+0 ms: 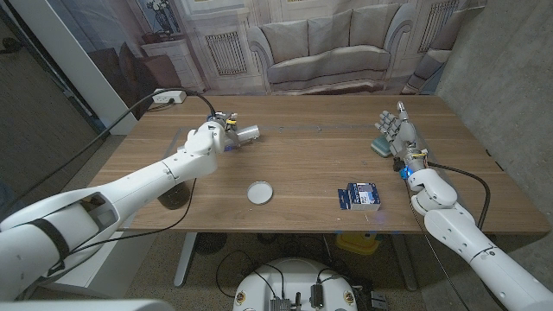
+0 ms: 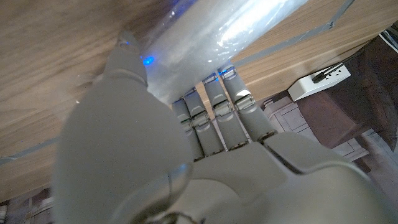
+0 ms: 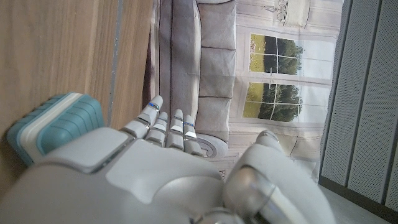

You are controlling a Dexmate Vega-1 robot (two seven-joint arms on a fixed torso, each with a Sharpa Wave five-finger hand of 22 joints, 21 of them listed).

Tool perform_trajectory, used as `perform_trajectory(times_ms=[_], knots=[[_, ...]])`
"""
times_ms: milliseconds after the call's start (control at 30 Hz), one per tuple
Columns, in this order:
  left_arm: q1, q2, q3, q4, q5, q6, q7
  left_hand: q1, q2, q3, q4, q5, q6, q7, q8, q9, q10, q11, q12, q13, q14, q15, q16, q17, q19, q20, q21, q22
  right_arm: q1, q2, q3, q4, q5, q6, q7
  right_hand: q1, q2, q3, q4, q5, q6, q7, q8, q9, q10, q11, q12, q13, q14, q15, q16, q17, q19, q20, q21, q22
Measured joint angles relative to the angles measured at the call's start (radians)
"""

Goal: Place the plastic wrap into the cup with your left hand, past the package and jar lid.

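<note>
Your left hand [image 1: 210, 136] has the plastic wrap [image 1: 245, 133] at the far left of the table [image 1: 302, 173].

Your fingers [image 2: 214, 102] are curled round the roll, which sticks out to the right of the hand. Your right hand [image 1: 399, 134] stands far right with fingers straight and apart, holding nothing, just beside a teal case [image 1: 381, 145]. Nearer you, the package [image 1: 359, 196] lies right of centre and the jar lid [image 1: 259, 192] left of it.
</note>
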Motion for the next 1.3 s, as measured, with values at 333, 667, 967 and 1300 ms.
perform_trajectory(times_ms=[333,667,967,1300], knots=[[-0.001,0.015,-0.01,-0.05,0.02,0.019,-0.015,-0.001,0.001,0.0,0.0,-0.002,0.004,0.004,0.0,0.0,0.009,0.002,-0.003,0.004,0.01,-0.001,-0.001,0.0,0.011,0.0,0.0,0.0,-0.008,-0.001,0.007,0.002,-0.002,0.022,0.005,0.0,0.0,0.0,0.0,0.0,0.0,0.0,0.0,0.0,0.0,0.0,0.0,0.0,0.0,0.0,0.0,0.003,0.0,0.0,-0.005,0.0],[0.015,0.035,-0.041,-0.11,0.025,0.04,-0.022,-0.001,0.001,0.0,0.0,-0.002,0.004,0.004,0.0,0.0,0.014,0.007,-0.004,0.017,0.023,0.002,0.002,0.0,0.02,-0.009,0.007,0.0,-0.029,-0.006,0.021,-0.014,-0.007,0.038,0.0,0.0,0.0,-0.004,-0.004,0.0,0.0,0.0,0.0,0.0,0.0,0.0,0.0,0.0,0.0,0.0,0.0,0.003,0.004,0.004,-0.007,0.0],[0.035,0.058,-0.067,-0.163,0.024,0.051,-0.024,-0.001,0.001,0.0,0.0,-0.002,0.011,0.011,-0.006,0.0,0.018,0.011,-0.001,0.026,0.03,-0.002,0.002,0.0,0.027,-0.009,0.007,0.0,-0.044,-0.01,0.03,-0.036,-0.016,0.045,-0.013,0.0,0.0,-0.004,-0.004,0.0,0.0,0.0,0.0,0.0,0.0,0.0,0.0,0.0,0.0,0.0,0.0,0.003,0.004,0.004,-0.013,0.0],[0.052,0.082,-0.087,-0.221,0.023,0.083,-0.036,-0.001,0.001,0.0,0.001,-0.002,0.018,0.018,-0.01,0.0,0.025,0.018,0.0,0.036,0.043,0.002,0.001,0.0,0.036,-0.011,0.007,0.0,-0.062,-0.012,0.037,-0.06,-0.025,0.051,-0.024,0.0,0.0,-0.004,-0.004,0.0,0.0,0.0,0.0,0.0,0.0,0.0,0.0,0.0,0.0,0.0,0.0,0.003,0.004,0.004,-0.015,0.0]])
